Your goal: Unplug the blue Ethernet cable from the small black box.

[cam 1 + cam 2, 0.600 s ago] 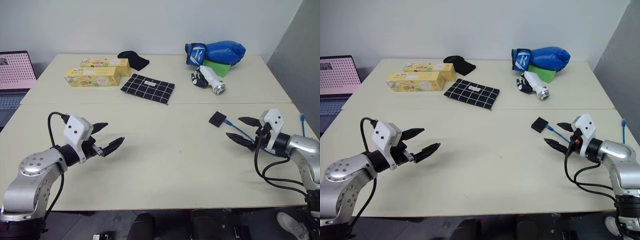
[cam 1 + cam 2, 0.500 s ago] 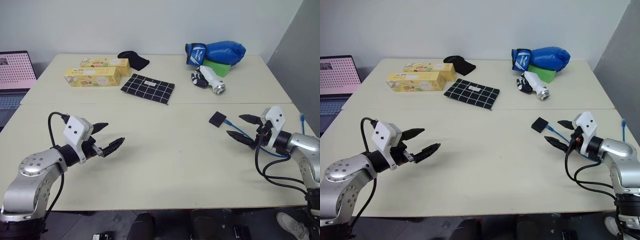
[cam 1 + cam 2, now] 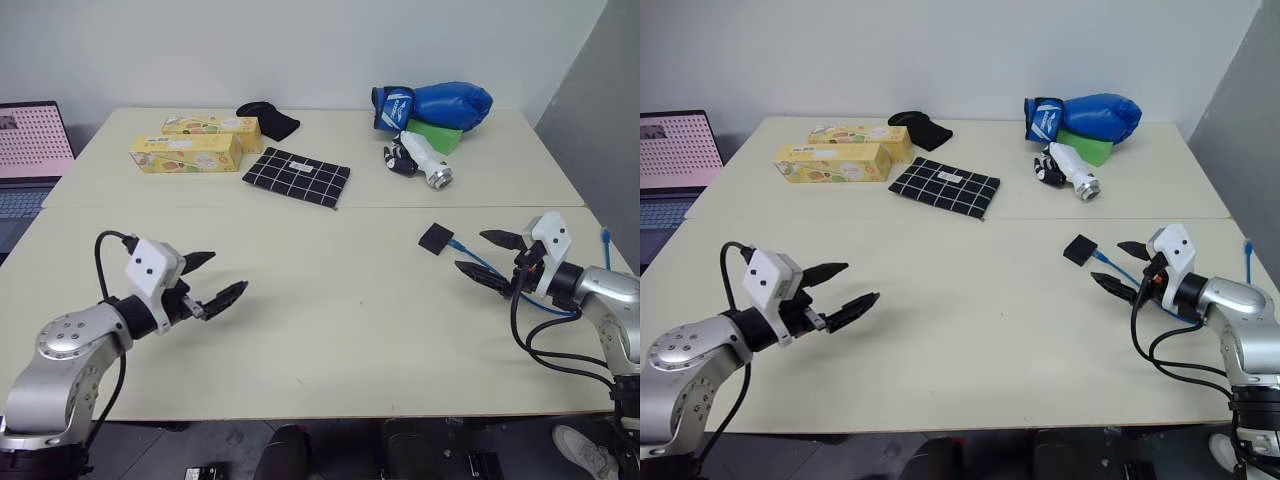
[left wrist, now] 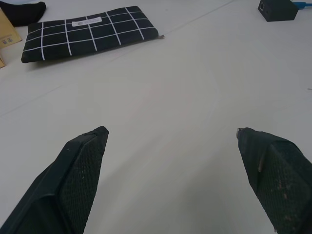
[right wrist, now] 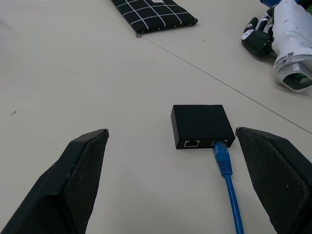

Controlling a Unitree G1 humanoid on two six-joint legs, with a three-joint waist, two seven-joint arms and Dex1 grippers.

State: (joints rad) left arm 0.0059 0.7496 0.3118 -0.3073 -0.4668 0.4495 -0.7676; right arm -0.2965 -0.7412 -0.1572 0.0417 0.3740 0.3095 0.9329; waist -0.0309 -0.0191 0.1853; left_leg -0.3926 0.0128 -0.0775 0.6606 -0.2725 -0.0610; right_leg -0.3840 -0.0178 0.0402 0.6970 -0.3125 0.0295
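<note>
Jaws on both arms stand spread wide and hold nothing: the right gripper [image 3: 492, 256] hovers just beside the small matte-black rectangular box [image 5: 201, 126], its two black textured fingers [image 5: 80, 175] flanking the box in the right wrist view, while the left gripper [image 3: 212, 279] hangs over bare desk well apart from the box. That box lies flat on the pale cream desk [image 3: 330, 320], with the thin bright-blue Ethernet cable [image 5: 228, 181] plugged into one of two small ports on the face turned toward the right gripper; from the box the cable runs back past that gripper toward the desk's edge. By its size, the box looks very light and hard-shelled, so it will probably slide or lift with the cord if nothing pins it down. The cable looks limp and smooth along its length, with a stiffer moulded boot right at the box, which seems the best place to pinch; a latch tab on the plug may need pressing, though none can be made out. Beyond the box lie a soft black cloth pouch with white grid lines [image 3: 296, 176] and a glossy white-and-black toy [image 3: 417, 160].
</note>
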